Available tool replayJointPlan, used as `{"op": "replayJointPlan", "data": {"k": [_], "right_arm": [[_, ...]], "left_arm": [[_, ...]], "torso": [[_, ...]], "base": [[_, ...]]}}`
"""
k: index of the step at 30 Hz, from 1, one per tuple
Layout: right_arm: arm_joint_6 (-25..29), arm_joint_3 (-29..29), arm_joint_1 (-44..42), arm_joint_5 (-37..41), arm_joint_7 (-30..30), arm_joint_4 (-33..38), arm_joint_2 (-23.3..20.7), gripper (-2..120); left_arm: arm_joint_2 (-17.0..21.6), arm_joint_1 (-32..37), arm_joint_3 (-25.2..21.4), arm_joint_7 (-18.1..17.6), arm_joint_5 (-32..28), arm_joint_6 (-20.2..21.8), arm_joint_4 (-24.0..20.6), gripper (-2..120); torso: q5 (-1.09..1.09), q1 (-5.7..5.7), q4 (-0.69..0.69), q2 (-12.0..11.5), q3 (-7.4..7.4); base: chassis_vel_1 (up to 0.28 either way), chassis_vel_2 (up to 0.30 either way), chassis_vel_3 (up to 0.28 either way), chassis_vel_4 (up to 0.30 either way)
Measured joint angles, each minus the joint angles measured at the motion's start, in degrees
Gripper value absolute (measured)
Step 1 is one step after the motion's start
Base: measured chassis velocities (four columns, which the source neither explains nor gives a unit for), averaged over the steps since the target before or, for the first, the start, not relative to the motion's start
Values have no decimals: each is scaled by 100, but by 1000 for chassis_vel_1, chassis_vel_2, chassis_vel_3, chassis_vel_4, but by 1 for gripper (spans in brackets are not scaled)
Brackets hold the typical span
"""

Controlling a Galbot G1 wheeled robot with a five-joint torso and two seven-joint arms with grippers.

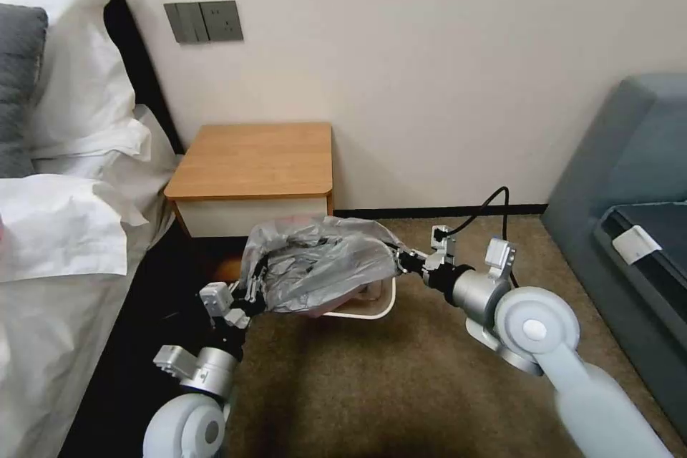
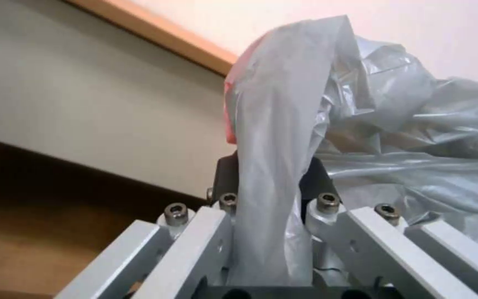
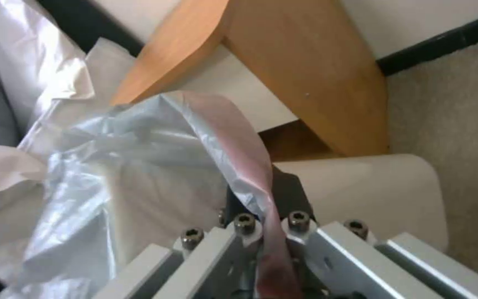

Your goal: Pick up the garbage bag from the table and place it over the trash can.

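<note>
I see my left end effector (image 1: 252, 298) and right end effector (image 1: 401, 258) each clamped on the garbage bag (image 1: 325, 265), stretched over the trash can (image 1: 372, 308) near the table (image 1: 254, 161).

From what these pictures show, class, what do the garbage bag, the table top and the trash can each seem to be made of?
Garbage bag: thin translucent grey plastic film, shiny and crinkled, pinkish at the edge pinched by the left gripper and right gripper. Table: orange-brown wood or wood-look laminate, matt, with faint grain. Trash can: probably moulded plastic, smooth cream with rounded corners.
</note>
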Motion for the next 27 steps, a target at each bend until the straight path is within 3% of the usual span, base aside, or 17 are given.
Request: {"op": "replayJointPlan", "data": {"k": [9, 27], "right_arm": [[26, 63, -239, 41, 146, 422, -53, 0], [-110, 621, -836, 463, -53, 467, -40, 0]], "left_arm": [[-15, -76, -12, -101, -153, 77, 192, 8], [84, -97, -122, -27, -834, 268, 127, 8]], "torso": [[0, 0, 0, 0, 0], [0, 0, 0, 0, 0]], "base": [[0, 0, 0, 0], [0, 0, 0, 0]]}}
